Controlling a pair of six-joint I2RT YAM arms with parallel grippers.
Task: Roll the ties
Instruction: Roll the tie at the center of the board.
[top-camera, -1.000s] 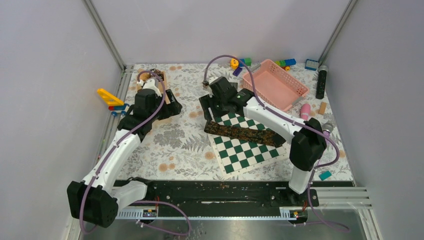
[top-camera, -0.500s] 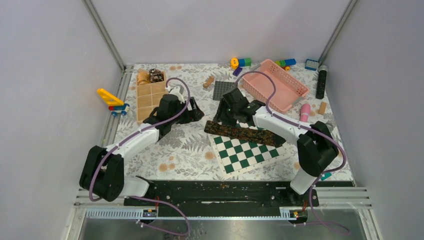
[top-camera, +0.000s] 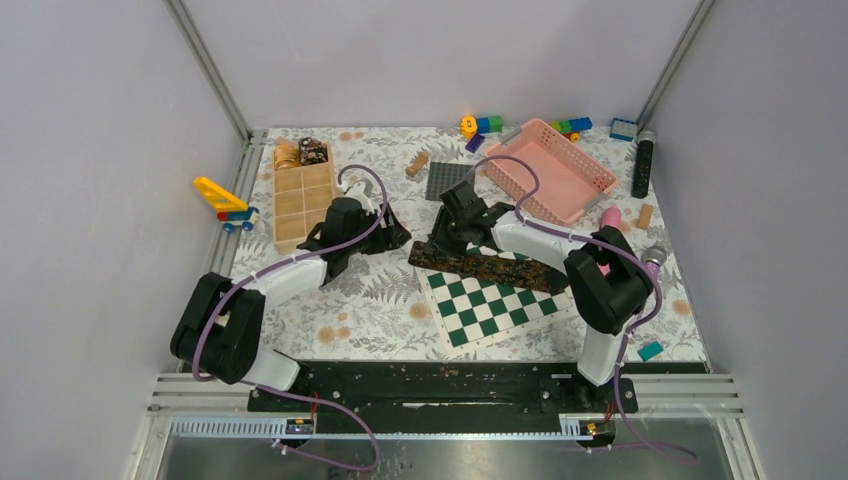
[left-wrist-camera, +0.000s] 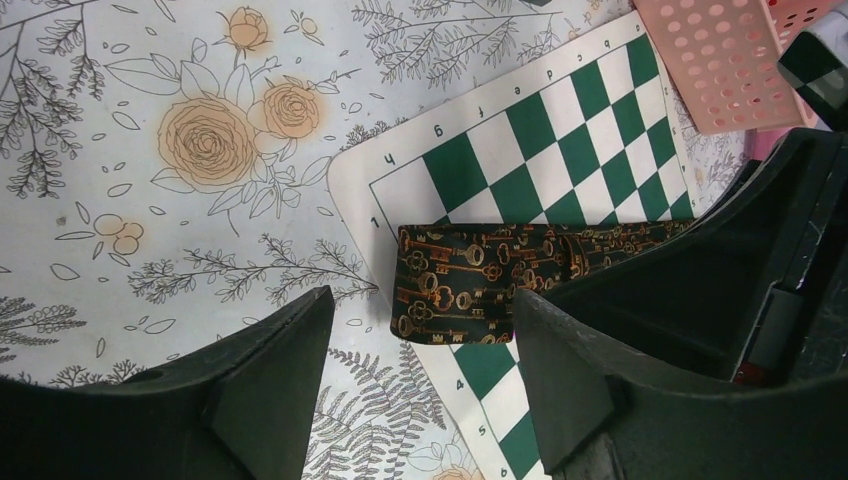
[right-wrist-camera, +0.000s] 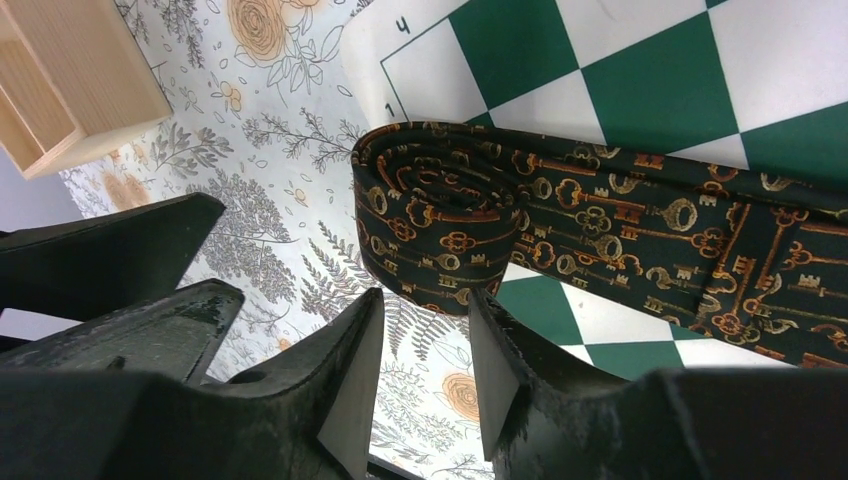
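Observation:
A dark brown-black tie (top-camera: 490, 267) with a gold key pattern lies flat across the chessboard (top-camera: 495, 305). Its left end (right-wrist-camera: 440, 220) is coiled a turn or two at the board's corner. My left gripper (top-camera: 395, 233) is open, just left of that end, which shows beyond its jaws in the left wrist view (left-wrist-camera: 455, 290). My right gripper (top-camera: 440, 238) is open with a narrow gap, hovering by the coiled end (right-wrist-camera: 425, 300). Neither holds anything. A golden-tan coil (top-camera: 287, 153) and a dark speckled coil (top-camera: 314, 152) sit in the wooden box's back compartments.
The wooden divided box (top-camera: 300, 200) stands at the back left. A pink basket (top-camera: 548, 170), a grey baseplate (top-camera: 447, 180), toy bricks (top-camera: 482, 125) and a black cylinder (top-camera: 643, 165) lie at the back and right. A yellow toy (top-camera: 222, 195) lies off the mat's left edge.
My left arm swung from the wooden box to the tie's left end. My right gripper moved down and forward to the same end. The tie has stayed in place.

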